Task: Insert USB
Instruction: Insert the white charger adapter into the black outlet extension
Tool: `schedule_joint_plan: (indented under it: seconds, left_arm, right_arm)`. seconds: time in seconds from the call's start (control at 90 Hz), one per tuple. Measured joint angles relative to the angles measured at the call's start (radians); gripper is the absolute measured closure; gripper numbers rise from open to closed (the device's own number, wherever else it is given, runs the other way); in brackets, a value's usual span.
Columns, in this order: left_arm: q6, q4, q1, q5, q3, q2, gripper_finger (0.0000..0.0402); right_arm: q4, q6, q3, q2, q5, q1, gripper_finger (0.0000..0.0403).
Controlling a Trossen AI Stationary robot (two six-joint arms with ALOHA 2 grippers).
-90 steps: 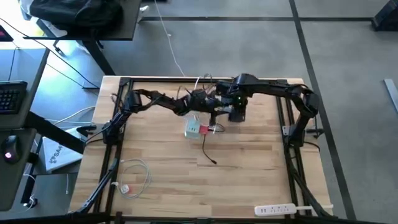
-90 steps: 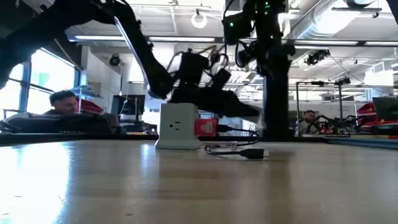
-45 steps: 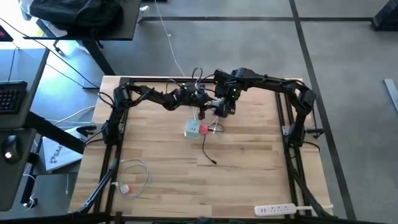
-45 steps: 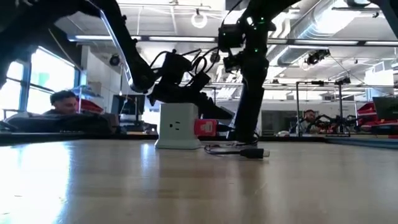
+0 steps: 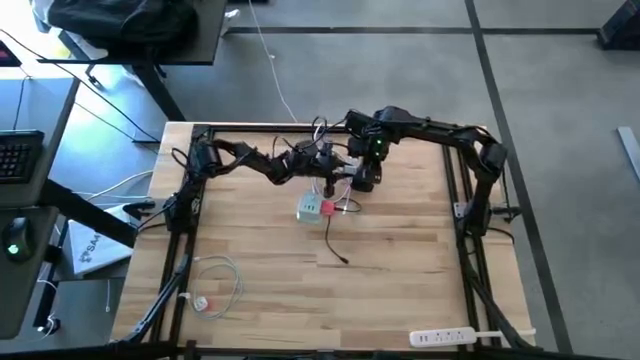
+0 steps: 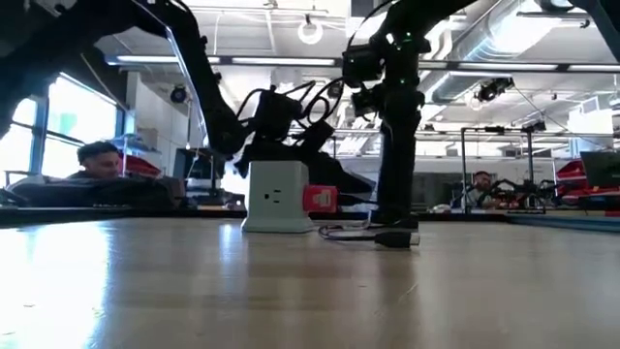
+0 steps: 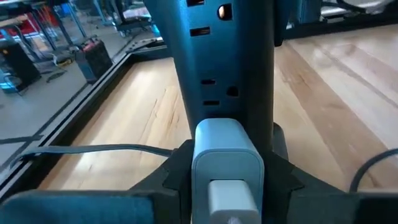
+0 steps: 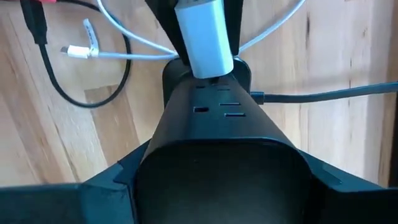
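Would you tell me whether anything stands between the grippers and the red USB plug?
Nothing on the table blocks it: the USB lies open beside the white cube. But the left gripper holds a white plug and the right gripper a dark slotted block.

A white power strip lies well away from a coiled white cable.

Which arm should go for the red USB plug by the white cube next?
Right, probably. The USB lies on the side of the white cube facing the right gripper, which hangs close. But it grips a dark block, and the left gripper holds a white plug against it; neither is free.
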Motion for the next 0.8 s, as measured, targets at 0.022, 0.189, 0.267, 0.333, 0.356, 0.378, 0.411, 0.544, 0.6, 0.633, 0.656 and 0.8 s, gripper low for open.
schedule_joint_plan:
  seconds: [0.022, 0.189, 0.267, 0.333, 0.356, 0.378, 0.411, 0.544, 0.6, 0.633, 0.656, 0.8]
  left_arm:
    - [-0.002, 0.001, 0.0, 0.0, 0.0, 0.0, 0.0309]
    - [-0.002, 0.007, -0.005, 0.002, 0.0, 0.0, 0.0309]
    - [-0.002, 0.006, -0.005, 0.0, -0.001, 0.0, 0.0309]
    - [-0.002, 0.003, -0.005, -0.001, -0.001, 0.0, 0.0309]
    - [-0.001, 0.003, -0.005, -0.001, -0.001, 0.0, 0.0309]
    - [-0.002, 0.002, -0.005, -0.001, -0.001, 0.0, 0.0309]
    - [-0.001, 0.002, -0.005, 0.005, -0.002, 0.0, 0.0309]
    - [-0.002, -0.001, -0.005, 0.008, -0.002, 0.0, 0.0309]
    - [-0.002, 0.001, -0.006, 0.008, -0.002, 0.0, 0.0309]
    - [-0.001, 0.0, -0.006, 0.008, -0.002, 0.0, 0.0309]
    - [0.001, -0.003, -0.006, 0.008, -0.002, 0.0, 0.0309]
    - [0.005, -0.004, -0.007, 0.012, -0.002, 0.0, 0.0309]
  right_arm:
    - [-0.01, -0.002, 0.0, 0.004, 0.005, 0.002, 0.0178]
    - [-0.049, -0.012, 0.002, 0.005, 0.038, 0.014, 0.0178]
    - [-0.049, -0.012, 0.006, -0.004, 0.036, 0.017, 0.0178]
    - [-0.038, -0.006, 0.016, -0.01, 0.035, 0.018, 0.0169]
    - [-0.039, -0.003, 0.019, -0.011, 0.036, 0.02, 0.016]
    - [-0.041, 0.002, 0.024, -0.011, 0.038, 0.023, 0.015]
    - [-0.044, 0.012, 0.029, -0.008, 0.039, 0.025, 0.013]
    - [-0.043, 0.024, 0.043, -0.004, 0.048, 0.036, 0.0075]
    - [-0.044, 0.025, 0.044, -0.006, 0.048, 0.037, 0.0068]
    - [-0.045, 0.029, 0.044, -0.006, 0.048, 0.04, 0.0067]
    - [-0.048, 0.034, 0.044, -0.006, 0.049, 0.042, 0.0067]
    - [-0.092, 0.061, 0.047, -0.008, 0.046, 0.049, 0.0076]
